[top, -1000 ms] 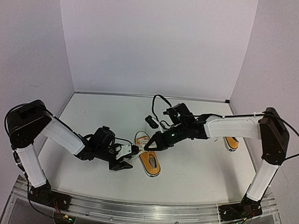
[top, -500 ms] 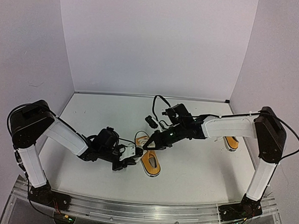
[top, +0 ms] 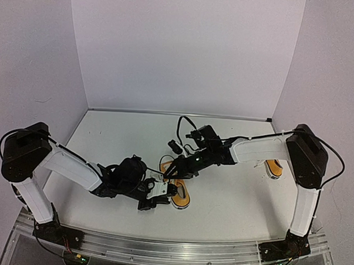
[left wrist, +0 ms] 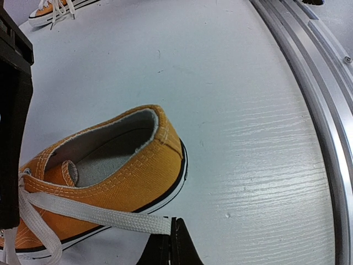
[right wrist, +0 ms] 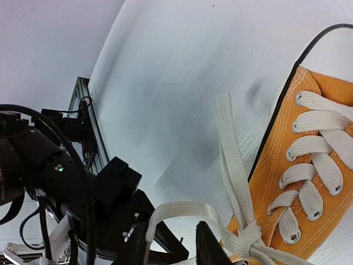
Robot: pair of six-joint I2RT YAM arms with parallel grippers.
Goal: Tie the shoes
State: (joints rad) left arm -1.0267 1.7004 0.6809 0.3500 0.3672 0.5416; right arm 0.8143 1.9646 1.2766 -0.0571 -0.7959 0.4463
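Shoe point(left wrist: 127, 165) looks light, lace limp and slippery, best held near tips: left gripper point(left wrist: 170, 238) pinches the lace end point(left wrist: 154, 223), right gripper point(right wrist: 174, 245) gapes around a loop point(right wrist: 182, 208).

Even bright overhead light; soft shadow beside shoe point(left wrist: 138, 171); sheen on table point(left wrist: 265, 165); wrist views edge-warped.
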